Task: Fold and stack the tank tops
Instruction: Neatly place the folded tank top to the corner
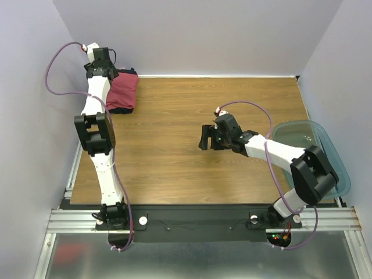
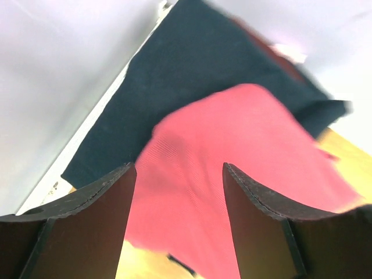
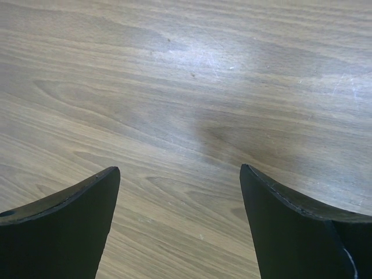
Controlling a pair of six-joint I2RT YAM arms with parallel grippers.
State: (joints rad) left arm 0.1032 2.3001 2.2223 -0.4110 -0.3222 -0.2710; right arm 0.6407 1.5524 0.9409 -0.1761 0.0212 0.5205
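The rose-red tank top [image 1: 123,89] lies folded at the table's far left corner, on top of the dark navy tank top [image 1: 119,109], whose edge shows under it. In the left wrist view the red cloth [image 2: 232,151] covers part of the navy one [image 2: 192,58]. My left gripper [image 1: 116,73] hangs over the far end of the stack. Its jaws [image 2: 179,168] are open, and the red cloth shows beyond the gap, not pinched. My right gripper [image 1: 206,138] hovers mid-table, open [image 3: 180,168] over bare wood.
A translucent blue-green plastic tub [image 1: 339,164] stands at the table's right edge, beside the right arm. The pale back wall and left wall meet right behind the stack. The wooden table [image 1: 174,122] stretches between the two grippers.
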